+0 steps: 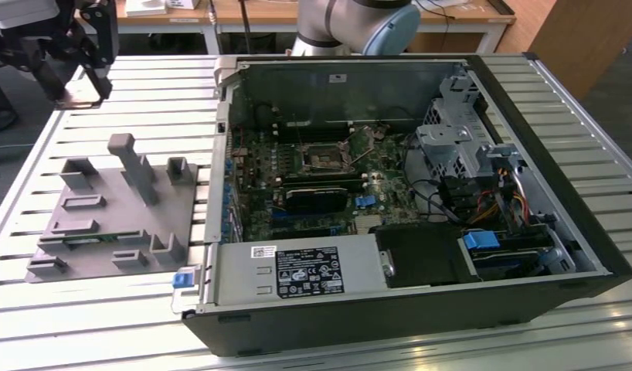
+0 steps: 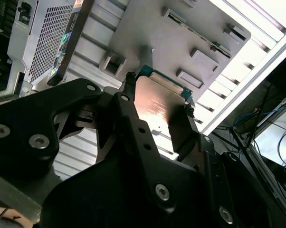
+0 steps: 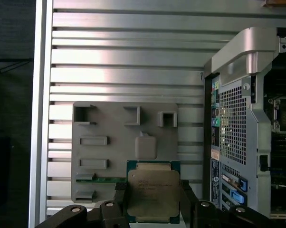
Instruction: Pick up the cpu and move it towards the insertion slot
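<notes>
Count: one claw, one cpu, one insertion slot, one grey block, one green strip, one computer case.

In the exterior view, the claw (image 1: 81, 91) hangs at 10 o'clock of the frame, over the slatted table (image 1: 90, 325). The grey block (image 1: 100, 224) lies on the table at 9 o'clock, with several upright posts and rectangular recesses. The open computer case (image 1: 563, 147) spans the centre to 3 o'clock. The insertion slot (image 1: 324, 157), a dark square in a thin silver frame, sits on the motherboard just toward 12 o'clock from the frame centre, well apart from the claw.

Obstructions: the case wall (image 1: 221, 154) stands between the block and the slot. A long black card (image 1: 316, 199) lies at 6 o'clock of the slot, and a metal drive cage (image 1: 450, 147) at 3 o'clock.

In both wrist views, the claw (image 3: 154, 202) is clenched on the cpu (image 3: 152, 194), with one black finger on each of two opposite edges. The cpu is square, with a pale silver lid bearing faint print and a green border. It is held much higher than the grey block, well away from the green strip (image 3: 102, 180) in one recess.
</notes>
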`<state>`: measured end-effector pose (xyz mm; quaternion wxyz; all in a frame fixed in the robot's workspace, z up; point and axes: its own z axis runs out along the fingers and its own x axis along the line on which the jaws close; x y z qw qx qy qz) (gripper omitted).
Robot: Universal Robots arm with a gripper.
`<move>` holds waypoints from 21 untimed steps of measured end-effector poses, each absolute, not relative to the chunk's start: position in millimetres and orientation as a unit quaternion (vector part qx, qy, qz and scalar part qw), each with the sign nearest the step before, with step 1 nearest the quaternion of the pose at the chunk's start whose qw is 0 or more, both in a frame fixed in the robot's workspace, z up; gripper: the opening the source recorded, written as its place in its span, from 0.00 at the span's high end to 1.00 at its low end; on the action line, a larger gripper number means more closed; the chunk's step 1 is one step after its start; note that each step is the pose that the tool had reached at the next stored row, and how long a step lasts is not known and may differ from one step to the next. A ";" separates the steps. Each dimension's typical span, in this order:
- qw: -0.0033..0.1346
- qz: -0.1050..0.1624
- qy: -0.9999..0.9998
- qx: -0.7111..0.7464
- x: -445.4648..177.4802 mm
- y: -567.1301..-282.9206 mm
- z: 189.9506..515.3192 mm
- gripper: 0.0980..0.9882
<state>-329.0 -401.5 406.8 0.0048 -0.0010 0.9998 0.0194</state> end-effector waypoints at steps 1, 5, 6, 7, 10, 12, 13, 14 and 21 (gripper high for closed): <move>0.005 0.019 1.000 -0.001 -328.3 -401.5 406.8 0.52; 0.005 0.019 1.000 -0.001 -325.2 -401.5 406.8 0.52; 0.005 0.019 1.000 -0.001 -324.4 -401.5 406.8 0.52; 0.005 0.019 1.000 -0.001 -323.7 -401.5 406.8 0.52; 0.005 0.019 1.000 -0.001 -321.5 -401.5 406.8 0.52; 0.005 0.019 1.000 -0.001 -320.0 -401.5 406.8 0.52; 0.005 0.019 1.000 -0.001 -319.3 -401.5 406.8 0.52; 0.005 0.019 1.000 -0.001 -318.5 -401.5 406.8 0.52; 0.005 0.019 1.000 -0.001 -313.7 -401.5 406.8 0.52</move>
